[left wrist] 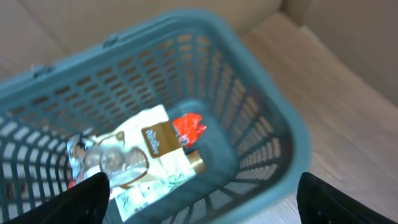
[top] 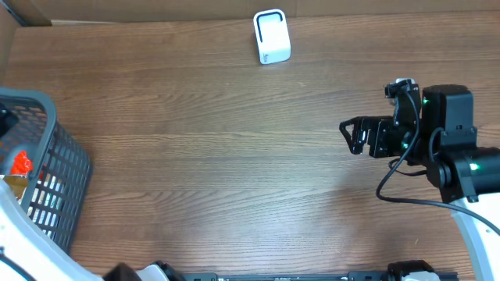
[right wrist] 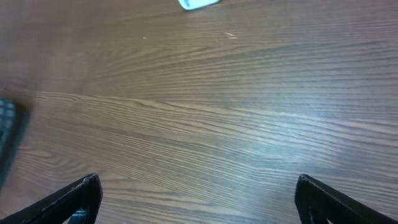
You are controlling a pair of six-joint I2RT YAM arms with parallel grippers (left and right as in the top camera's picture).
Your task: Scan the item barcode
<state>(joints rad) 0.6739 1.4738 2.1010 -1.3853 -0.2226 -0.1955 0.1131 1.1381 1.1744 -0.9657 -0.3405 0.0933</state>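
Teal basket (left wrist: 273, 124) at the left edge holding packets (left wrist: 155, 152), left gripper (left wrist: 202, 196) fingers spread above it, right gripper (right wrist: 199, 196) spread wide over wood table (right wrist: 217, 124), white scanner (top: 272, 37) top centre

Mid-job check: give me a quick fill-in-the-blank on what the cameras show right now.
The left gripper hovers over the basket, its jaws ____.
Beside the white-and-brown packet in it lies a ____ item.
The scanner is coloured ____.
The right gripper holds ____.
Missing: open; red; white; nothing.
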